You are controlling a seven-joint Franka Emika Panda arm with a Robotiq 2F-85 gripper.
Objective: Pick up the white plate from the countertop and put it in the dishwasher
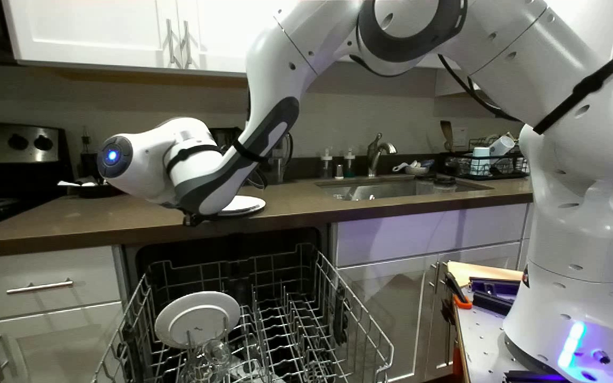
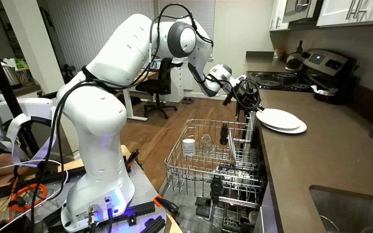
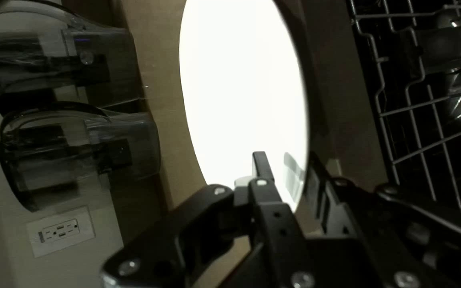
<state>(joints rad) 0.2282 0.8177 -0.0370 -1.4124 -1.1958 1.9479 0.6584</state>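
Clear jars [image 3: 82, 148]: two, far left of the wrist view, a wall outlet [image 3: 60, 232] lower down.
White plate [image 3: 244, 92]: centre of the wrist view, at the front edge of the countertop [image 3: 158, 72], above a second white plate [image 2: 299, 129]; whether the two touch cannot be determined.
Gripper [image 3: 287, 160]: right of the plate's centre in that view, at its rim; fingers [image 3: 262, 166] apart, one before the plate's face, one past the rim, the rim between them. Contact not established.
Dishwasher [image 1: 264, 240]: right of plate and gripper in the wrist view; its wire rack [image 1: 274, 322] extends out below counter level.
Finger spacing: readable in the wrist view; covered by the arm [image 1: 200, 183] in an exterior view, which alone shows the faucet [image 1: 374, 157] and, to its right, the dish drainer [image 1: 454, 166].
Rack contents: in an exterior view, the ringed plate [image 1: 195, 319] leans, face visible, clear glasses [image 1: 216, 351] before it; in an exterior view, left to right, a white cup [image 2: 188, 147], a clear glass [image 2: 207, 140] and the ringed plate edge-on.
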